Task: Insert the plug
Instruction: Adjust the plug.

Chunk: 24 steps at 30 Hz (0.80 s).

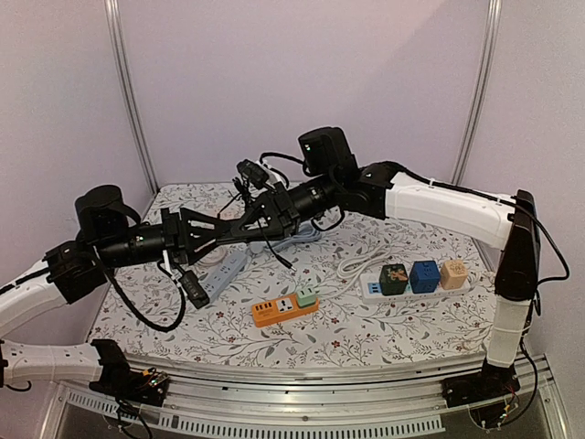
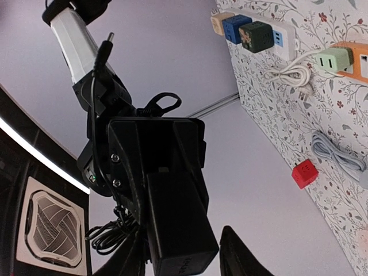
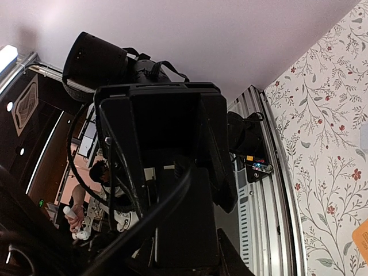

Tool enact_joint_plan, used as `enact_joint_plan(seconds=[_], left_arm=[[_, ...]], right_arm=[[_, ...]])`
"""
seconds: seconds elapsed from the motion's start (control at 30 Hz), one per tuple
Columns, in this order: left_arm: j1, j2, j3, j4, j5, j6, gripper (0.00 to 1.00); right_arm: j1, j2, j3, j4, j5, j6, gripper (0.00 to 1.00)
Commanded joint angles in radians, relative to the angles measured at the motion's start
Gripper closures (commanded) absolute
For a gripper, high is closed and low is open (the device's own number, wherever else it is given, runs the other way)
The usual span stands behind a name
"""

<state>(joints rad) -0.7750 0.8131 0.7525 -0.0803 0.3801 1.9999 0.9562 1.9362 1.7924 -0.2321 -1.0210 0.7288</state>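
- The two arms meet nose to nose above the left half of the desk, well clear of the top. A black adapter [image 2: 178, 224] is bridged between them, which looks like a hand-over to get a better grip for plugging.
- The right gripper [image 1: 270, 215] appears clamped on the adapter's far end. The left gripper [image 1: 233, 227] has its fingers [image 2: 233, 253] either side of the near end with a sliver of gap showing — whether it is actually squeezing, I cannot tell.
- Its lead is loose: a barrel tip [image 2: 108, 41] hangs down below the right gripper. The left gripper's own wrist camera is under the left arm, just over the grey strip [image 1: 227, 267] toward the left edge.
- An orange strip [image 1: 283, 311] with a green adapter [image 1: 306, 294] lies by the near edge, and a white strip [image 1: 373, 289] carrying three cubes lies toward the right edge.
- White cable [image 1: 355, 263] and slack black loops could snag — that is my worry.
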Motion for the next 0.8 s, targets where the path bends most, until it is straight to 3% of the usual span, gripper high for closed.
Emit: enact_joint_plan(seconds=[0.0, 0.07, 0.1, 0.2, 0.33, 0.37, 0.43, 0.5, 0.6, 0.67, 0.77], left_arm=[[-0.020, 0.009, -0.007, 0.036, -0.017, 0.164, 0.71], [-0.025, 0.006, -0.008, 0.036, -0.024, 0.151, 0.96], [-0.028, 0.001, -0.008, 0.031, -0.027, 0.140, 1.00], [-0.050, -0.016, 0.016, -0.052, -0.073, 0.085, 1.00], [-0.114, -0.020, 0.080, -0.224, -0.244, -0.057, 1.00], [-0.131, -0.011, 0.103, -0.280, -0.301, -0.106, 1.00], [-0.169, 0.020, 0.161, -0.403, -0.427, -0.250, 1.00], [-0.194, 0.094, 0.249, -0.548, -0.558, -0.415, 1.00], [-0.197, 0.287, 0.479, -0.829, -0.706, -0.753, 1.00], [-0.187, 0.450, 0.645, -1.049, -0.710, -0.979, 1.00], [-0.147, 0.680, 0.868, -1.347, -0.565, -1.219, 1.00]], right_arm=[[0.010, 0.022, 0.020, -0.004, -0.033, 0.004, 1.00], [0.010, 0.023, 0.018, -0.003, -0.036, 0.003, 1.00], [0.011, 0.023, 0.018, -0.004, -0.036, 0.002, 0.99], [0.002, 0.016, 0.005, -0.005, -0.024, -0.008, 0.66], [-0.077, -0.036, -0.096, -0.010, 0.043, -0.036, 0.07], [-0.109, -0.060, -0.136, -0.014, 0.072, -0.042, 0.02], [-0.179, -0.112, -0.214, -0.073, 0.160, -0.057, 0.01], [-0.242, -0.149, -0.243, -0.234, 0.325, -0.119, 0.01], [-0.290, -0.181, -0.231, -0.470, 0.590, -0.240, 0.01], [-0.291, -0.189, -0.214, -0.564, 0.682, -0.303, 0.01], [-0.291, -0.198, -0.207, -0.597, 0.714, -0.351, 0.01]])
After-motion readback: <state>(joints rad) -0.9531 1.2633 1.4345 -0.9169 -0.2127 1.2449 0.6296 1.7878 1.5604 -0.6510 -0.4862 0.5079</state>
